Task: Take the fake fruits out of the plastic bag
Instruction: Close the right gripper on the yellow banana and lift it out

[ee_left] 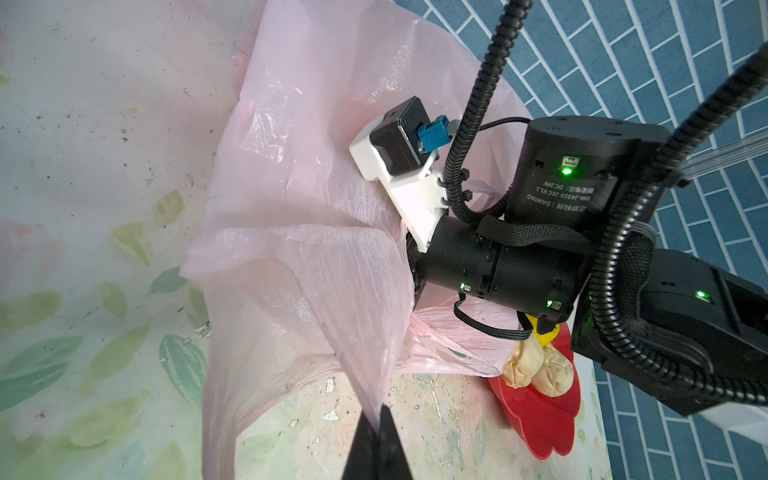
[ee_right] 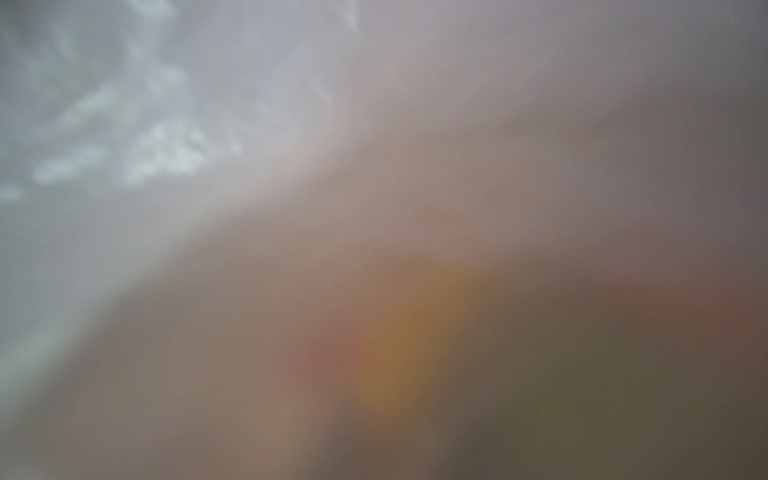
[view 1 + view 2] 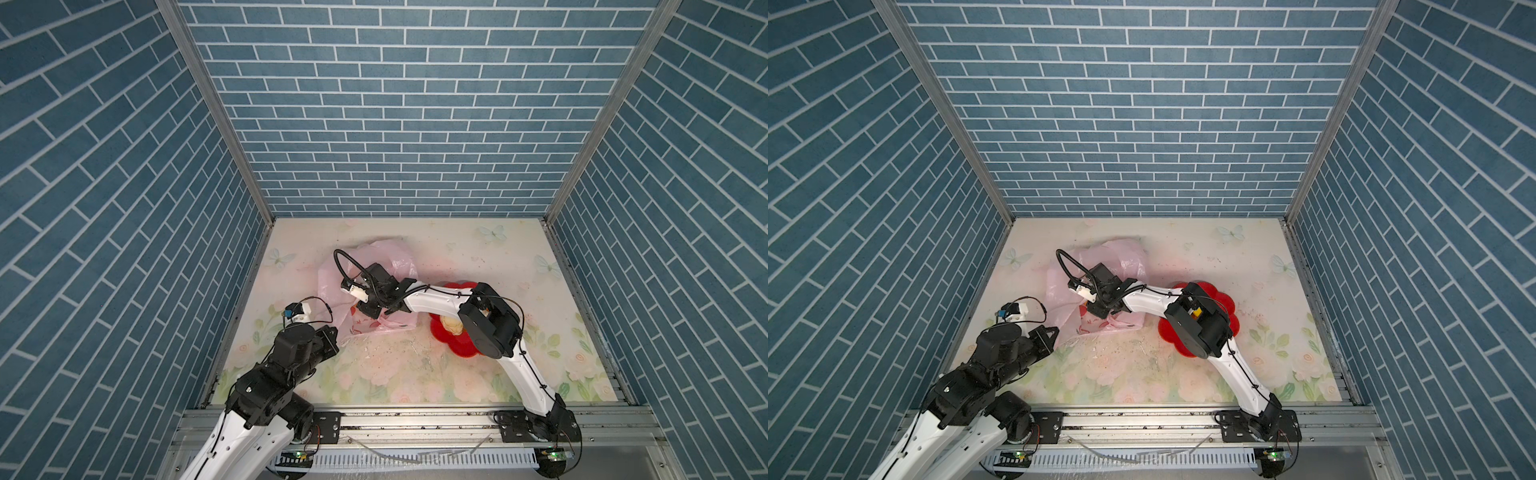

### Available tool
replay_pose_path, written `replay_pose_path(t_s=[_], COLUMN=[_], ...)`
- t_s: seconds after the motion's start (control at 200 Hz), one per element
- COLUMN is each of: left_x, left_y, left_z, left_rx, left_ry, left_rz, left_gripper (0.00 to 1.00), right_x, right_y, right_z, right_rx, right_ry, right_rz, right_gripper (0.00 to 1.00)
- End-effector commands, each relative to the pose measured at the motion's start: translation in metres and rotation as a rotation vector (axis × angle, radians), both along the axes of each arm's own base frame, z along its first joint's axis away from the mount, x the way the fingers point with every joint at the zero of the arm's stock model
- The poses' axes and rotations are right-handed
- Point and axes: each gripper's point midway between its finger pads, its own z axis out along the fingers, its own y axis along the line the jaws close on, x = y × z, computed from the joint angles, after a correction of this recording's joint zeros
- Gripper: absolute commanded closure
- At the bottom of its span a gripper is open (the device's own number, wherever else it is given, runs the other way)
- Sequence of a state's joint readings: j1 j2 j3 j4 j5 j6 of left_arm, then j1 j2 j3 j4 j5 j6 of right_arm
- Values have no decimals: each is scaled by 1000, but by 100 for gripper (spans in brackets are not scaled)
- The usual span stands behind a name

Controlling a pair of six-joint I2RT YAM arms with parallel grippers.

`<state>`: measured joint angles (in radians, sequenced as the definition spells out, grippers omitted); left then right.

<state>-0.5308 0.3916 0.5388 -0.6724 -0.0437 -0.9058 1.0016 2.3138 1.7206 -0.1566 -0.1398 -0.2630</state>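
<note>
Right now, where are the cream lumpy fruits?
In a top view the cream fruits lie on the red dish, right of the bag, partly under the right arm.

Both top views overhead, sharing table (image 3: 478, 257); wrist views close on bag (image 1: 311, 166).
</note>
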Motion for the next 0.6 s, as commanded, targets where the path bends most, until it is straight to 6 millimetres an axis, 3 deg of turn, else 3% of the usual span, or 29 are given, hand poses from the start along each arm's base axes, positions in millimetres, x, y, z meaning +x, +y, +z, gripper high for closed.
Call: replay_pose_path(t_s=[0.0,0.595], left_x=[3,18], left_y=[-1,-13], left_z=[1,11], left_rx=[-8,5], left_ry=[-18,-67], left_rz=[1,-39], left_gripper=[99,99], right_x=[-11,-40], right_y=[-2,-18], right_z=[-2,40], right_rx=[-39,-72], right_ry=[22,89], right_rz=[56,86], right_gripper=[78,86])
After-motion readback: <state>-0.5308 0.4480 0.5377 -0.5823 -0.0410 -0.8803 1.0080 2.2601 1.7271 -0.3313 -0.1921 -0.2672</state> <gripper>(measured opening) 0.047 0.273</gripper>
